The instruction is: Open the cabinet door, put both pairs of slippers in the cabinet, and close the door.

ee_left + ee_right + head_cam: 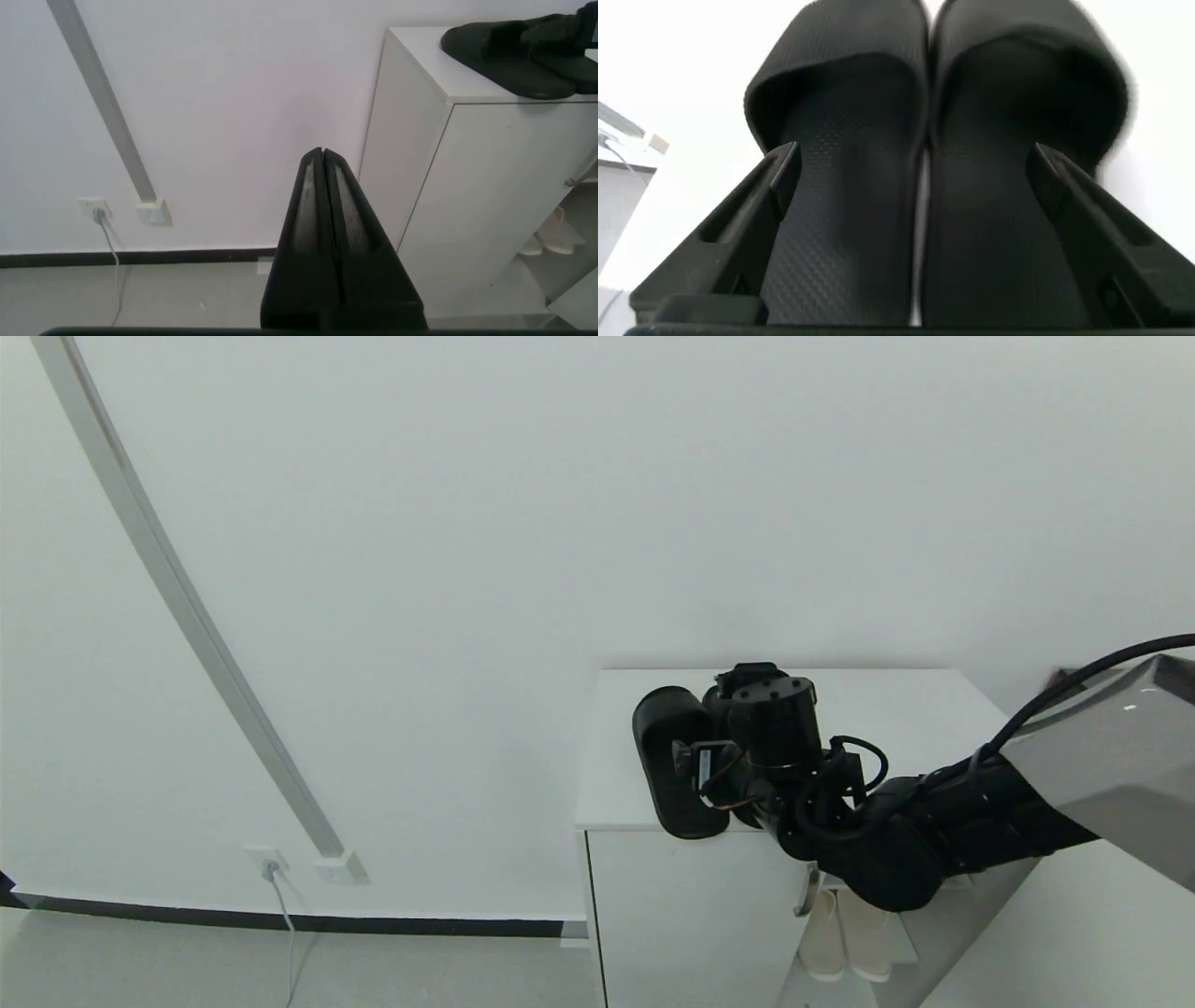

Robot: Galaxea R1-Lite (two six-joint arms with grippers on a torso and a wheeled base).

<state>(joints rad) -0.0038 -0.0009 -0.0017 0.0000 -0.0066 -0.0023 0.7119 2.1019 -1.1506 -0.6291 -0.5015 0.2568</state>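
A pair of black slippers lies side by side on top of the white cabinet, near its left front corner. My right arm's wrist hangs right over them. In the right wrist view my right gripper is open, one finger on each outer side of the black slippers. A pair of white slippers stands inside the cabinet, whose door is open on the right. My left gripper is shut and empty, held low to the left of the cabinet. The same view catches the black slippers and the white slippers.
A white wall stands behind the cabinet. A grey conduit runs diagonally down it to a small box, beside a wall socket with a cable hanging to the floor. Open floor lies to the cabinet's left.
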